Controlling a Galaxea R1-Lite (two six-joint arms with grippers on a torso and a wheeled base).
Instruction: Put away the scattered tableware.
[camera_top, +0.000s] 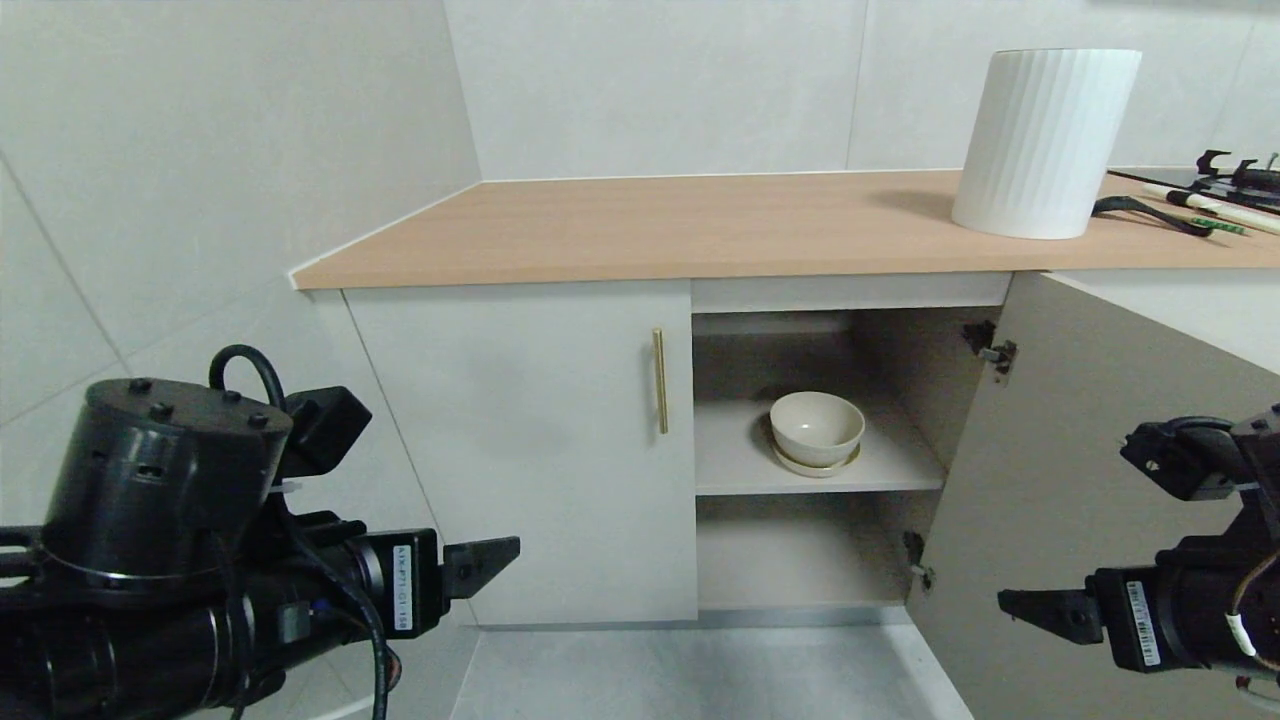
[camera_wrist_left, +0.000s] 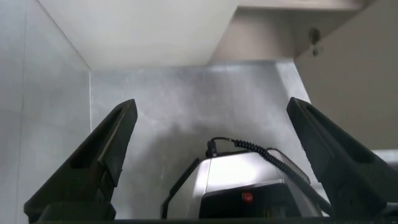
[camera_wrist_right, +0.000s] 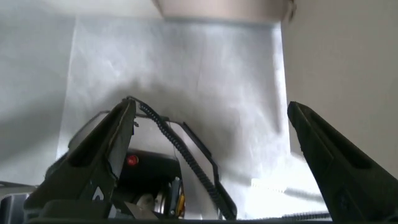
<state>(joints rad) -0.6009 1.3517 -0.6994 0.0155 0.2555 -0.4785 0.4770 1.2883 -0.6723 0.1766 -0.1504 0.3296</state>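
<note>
A cream bowl (camera_top: 816, 427) sits on a small matching plate (camera_top: 815, 464) on the middle shelf (camera_top: 900, 465) of the open cabinet. My left gripper (camera_top: 480, 562) hangs low at the left, in front of the shut cabinet door, fingers wide apart (camera_wrist_left: 211, 162) with nothing between them. My right gripper (camera_top: 1040, 610) is low at the right, beside the swung-out door (camera_top: 1090, 480), also open (camera_wrist_right: 205, 155) and empty. Both are well below and apart from the bowl.
A tall ribbed white container (camera_top: 1044, 140) stands on the wooden countertop (camera_top: 650, 225), with dark utensils (camera_top: 1200, 195) at the far right. The left cabinet door (camera_top: 530, 450) is shut, with a brass handle (camera_top: 659, 380). Grey floor (camera_top: 700, 670) lies below.
</note>
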